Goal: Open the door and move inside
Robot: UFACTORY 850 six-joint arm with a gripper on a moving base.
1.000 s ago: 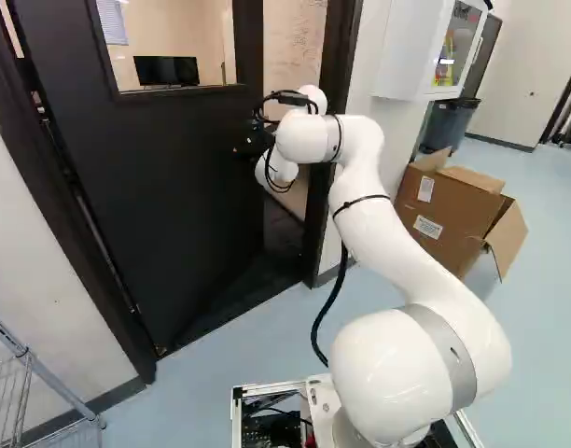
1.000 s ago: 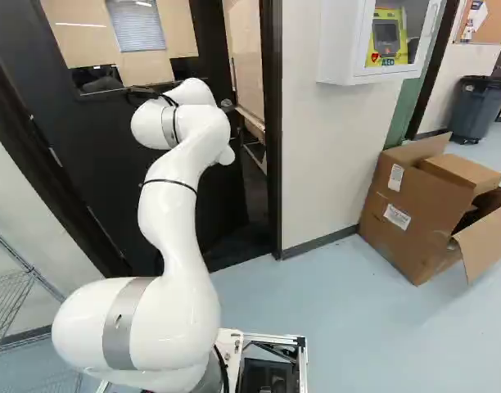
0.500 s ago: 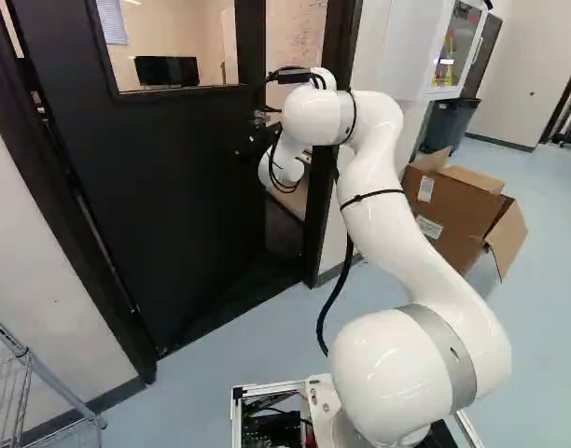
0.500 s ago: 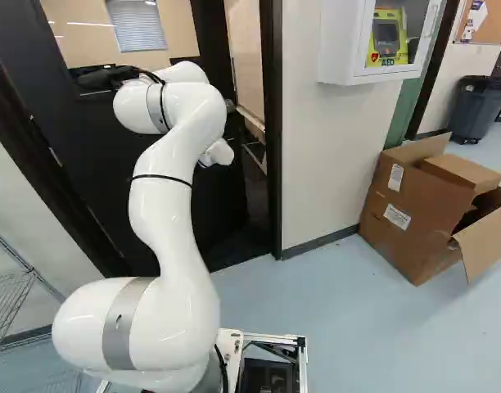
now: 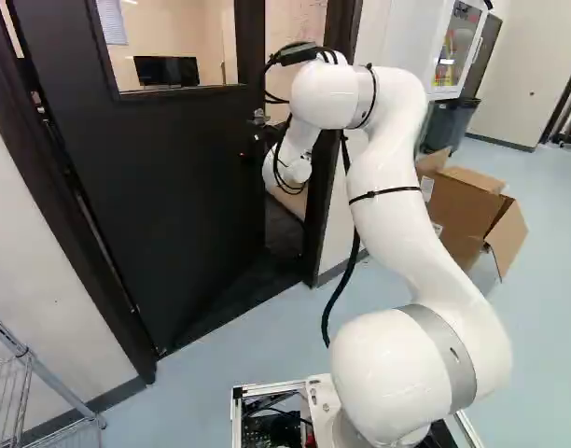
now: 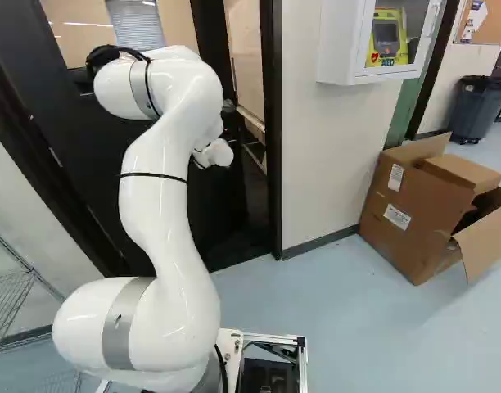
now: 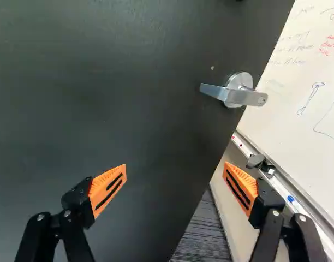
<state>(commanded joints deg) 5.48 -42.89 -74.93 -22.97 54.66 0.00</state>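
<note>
Ahead of the base, toward the left of both base views, stands the one door (image 5: 174, 196), ajar and swung partway into the room beyond. Its single lever handle (image 7: 240, 91) sits near the free edge, ahead of the gripper (image 7: 175, 165), and nothing grips it. The gripper's two fingers are spread wide, with only air between their orange pads (image 7: 108, 188). Past the door's edge, one whiteboard (image 7: 306, 71) shows through the gap. By these signs the unlatching is done and the opening perhaps half done; what is left is to push the door wide, then take the base (image 6: 267, 378) through, since it stands on the near side of the door frame (image 6: 273, 123). The gap looks too narrow for it as yet, and the one arm (image 5: 388, 215), reaching forward to the door, might catch the frame if the base drove straight on. Farther out, to the right of the doorway, come one wall cabinet (image 6: 340, 41) holding one yellow device (image 6: 387, 37), one large cardboard box (image 6: 410, 217) with its flaps up, and one bin (image 6: 478, 110) beyond. At the left of the left base view is one wire rack (image 5: 62, 387).
</note>
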